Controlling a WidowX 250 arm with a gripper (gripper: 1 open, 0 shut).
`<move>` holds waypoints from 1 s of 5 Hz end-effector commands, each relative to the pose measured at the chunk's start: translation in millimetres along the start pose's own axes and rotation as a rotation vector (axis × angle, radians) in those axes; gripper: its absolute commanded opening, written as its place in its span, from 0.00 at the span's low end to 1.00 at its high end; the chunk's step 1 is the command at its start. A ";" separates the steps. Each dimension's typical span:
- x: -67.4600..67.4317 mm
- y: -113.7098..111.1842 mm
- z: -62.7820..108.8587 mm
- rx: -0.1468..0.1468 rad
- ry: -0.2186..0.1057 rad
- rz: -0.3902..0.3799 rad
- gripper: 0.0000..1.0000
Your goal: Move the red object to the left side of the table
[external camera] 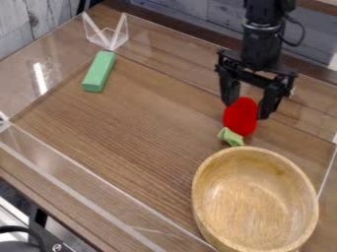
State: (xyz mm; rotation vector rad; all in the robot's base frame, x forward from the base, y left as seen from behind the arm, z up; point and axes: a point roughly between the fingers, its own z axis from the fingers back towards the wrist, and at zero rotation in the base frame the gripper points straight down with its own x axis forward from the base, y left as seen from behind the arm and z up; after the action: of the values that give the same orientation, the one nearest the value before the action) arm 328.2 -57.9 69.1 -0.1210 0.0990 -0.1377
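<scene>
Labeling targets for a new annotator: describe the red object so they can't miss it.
Start at the big wooden bowl at the near right of the table. Just behind its rim, under the open black claw, sits the red object. It is small, matte and round with a pale green stem end, unlike the flat green block far left.

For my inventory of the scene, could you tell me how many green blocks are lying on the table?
1. The green block lies flat near the far left of the table, away from the red object and wooden bowl. Nothing seems hidden.
</scene>
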 end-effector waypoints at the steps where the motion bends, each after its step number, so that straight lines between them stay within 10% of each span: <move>1: 0.4 3.9 20.7 -0.002 -0.087 -0.047 1.00; 3: 4.4 10.2 28.3 -0.011 -0.156 0.168 1.00; 5: 16.2 -0.8 50.6 -0.014 -0.164 0.088 1.00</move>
State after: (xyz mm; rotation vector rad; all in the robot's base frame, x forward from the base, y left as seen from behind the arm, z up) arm 341.8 -53.0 88.2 -0.1331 0.0335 -0.0206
